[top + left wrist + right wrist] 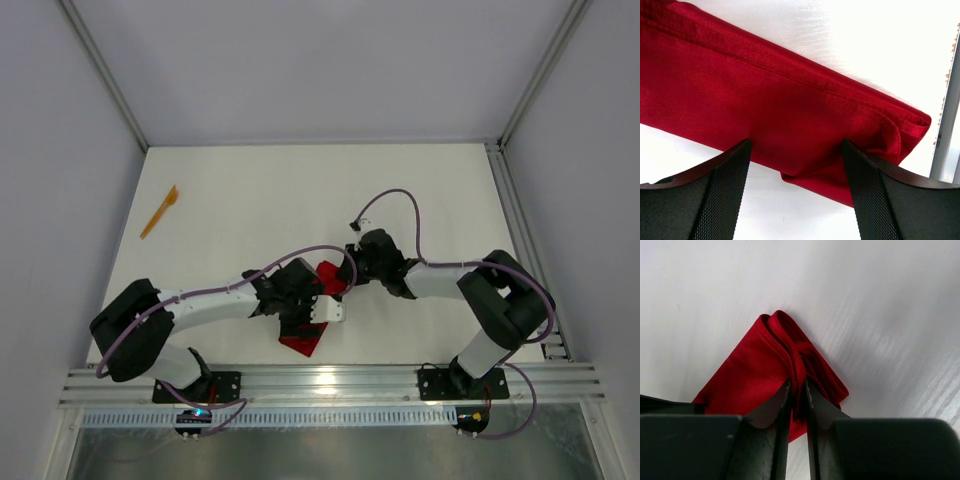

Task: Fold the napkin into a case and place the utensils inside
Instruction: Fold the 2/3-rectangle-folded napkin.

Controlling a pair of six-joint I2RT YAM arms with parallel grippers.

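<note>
The red napkin (328,277) lies folded into a narrow strip on the table near the front middle, partly under both grippers. My right gripper (798,386) is shut on a bunched fold at the napkin's (752,372) far end. My left gripper (796,150) is open, its fingers (722,190) straddling the strip's (765,100) near part just above it. One orange utensil (160,211) lies at the far left of the table. Any other utensil is out of view.
White table (300,190) with grey walls around it. A metal rail (330,380) runs along the near edge, and it also shows at the right of the left wrist view (945,135).
</note>
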